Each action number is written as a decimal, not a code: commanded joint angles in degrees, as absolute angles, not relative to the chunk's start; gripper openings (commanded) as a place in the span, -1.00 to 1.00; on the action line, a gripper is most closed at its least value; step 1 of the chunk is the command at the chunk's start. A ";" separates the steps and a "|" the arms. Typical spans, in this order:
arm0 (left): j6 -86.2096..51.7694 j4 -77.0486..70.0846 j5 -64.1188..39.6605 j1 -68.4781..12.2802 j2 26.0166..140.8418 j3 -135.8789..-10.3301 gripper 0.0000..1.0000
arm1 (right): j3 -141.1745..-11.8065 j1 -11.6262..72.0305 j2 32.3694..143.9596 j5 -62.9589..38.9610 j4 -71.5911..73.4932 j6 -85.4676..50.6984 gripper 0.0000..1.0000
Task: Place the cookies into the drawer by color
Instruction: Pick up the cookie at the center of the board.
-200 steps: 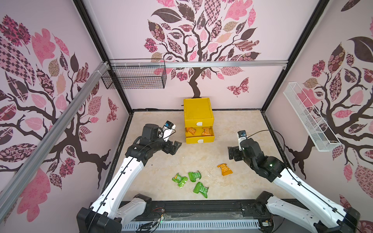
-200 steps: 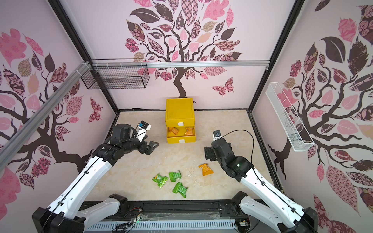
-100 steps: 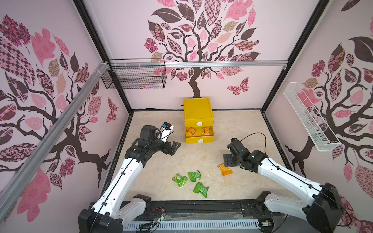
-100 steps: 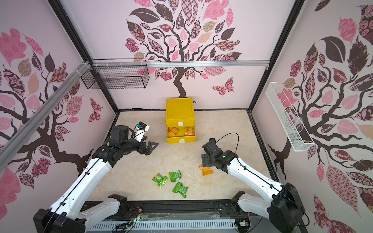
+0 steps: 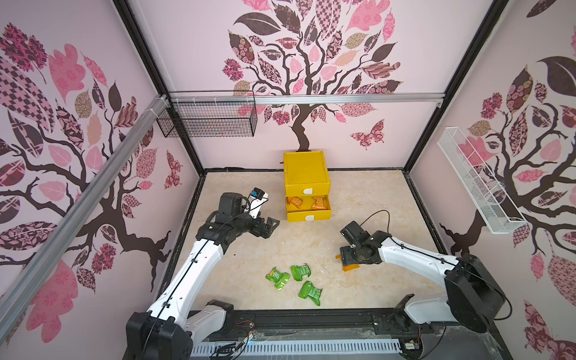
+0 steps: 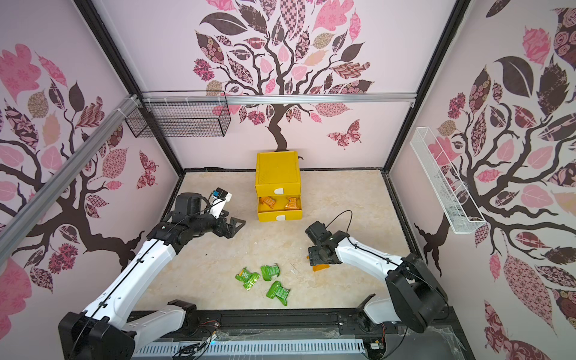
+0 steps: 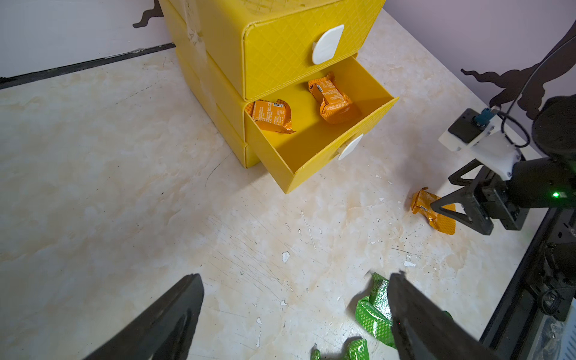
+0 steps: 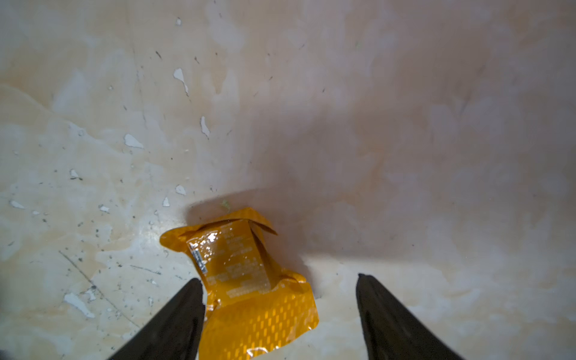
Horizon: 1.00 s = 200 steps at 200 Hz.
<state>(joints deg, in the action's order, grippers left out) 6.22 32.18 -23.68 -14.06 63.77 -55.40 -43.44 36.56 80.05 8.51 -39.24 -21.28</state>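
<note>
The yellow drawer (image 5: 307, 174) (image 6: 277, 171) stands at the back wall, its middle tray pulled out (image 7: 311, 146). Two orange cookies (image 7: 271, 115) (image 7: 332, 101) lie in that tray. A third orange cookie (image 8: 246, 280) (image 5: 350, 267) lies on the floor between the jaws of my right gripper (image 8: 279, 279) (image 5: 347, 258). Those jaws are open: one finger touches the packet and the other stands clear. Three green cookies (image 5: 277, 276) (image 5: 300, 271) (image 5: 309, 292) lie near the front. My left gripper (image 7: 296, 276) (image 5: 271, 226) hovers open and empty left of the drawer.
A black wire basket (image 5: 207, 120) hangs on the back wall and a white wire shelf (image 5: 477, 184) on the right wall. A black rail (image 5: 311, 321) runs along the floor's front edge. Walls close in the floor on three sides.
My right gripper has swung down from above the floor onto the orange cookie, and its jaws have narrowed around it. The left arm has barely moved.
</note>
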 commanded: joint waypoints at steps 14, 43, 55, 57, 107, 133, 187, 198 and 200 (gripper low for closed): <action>5.83 31.90 -24.87 -13.80 63.04 -56.47 0.95 | -45.31 36.64 84.28 5.63 -39.41 -20.87 0.56; 5.45 30.46 -24.60 -13.80 62.84 -55.21 0.95 | -43.27 36.73 83.69 4.52 -37.41 -21.62 0.57; 5.05 30.80 -25.50 -13.81 62.82 -55.93 0.95 | -43.25 36.67 83.72 5.04 -37.33 -21.53 0.57; 5.09 30.90 -25.62 -13.74 62.77 -56.08 0.95 | -43.38 36.72 83.79 5.15 -37.39 -21.53 0.57; 5.09 30.81 -25.68 -12.88 62.32 -55.72 0.95 | -45.19 37.06 87.13 5.44 -37.96 -21.12 0.48; 5.44 30.60 -25.28 -12.57 62.27 -55.31 0.95 | -45.97 37.31 88.65 5.70 -37.41 -20.74 0.47; 5.37 30.28 -25.32 -12.57 62.05 -55.10 0.95 | -48.85 37.45 92.75 4.48 -36.50 -19.08 -0.07; 4.69 30.00 -25.75 -12.61 61.89 -54.95 0.95 | -49.36 37.52 93.30 4.46 -37.18 -19.18 -0.20; 4.62 30.07 -25.91 -12.62 61.83 -55.00 0.95 | -49.45 37.48 93.39 4.54 -37.42 -19.28 -0.20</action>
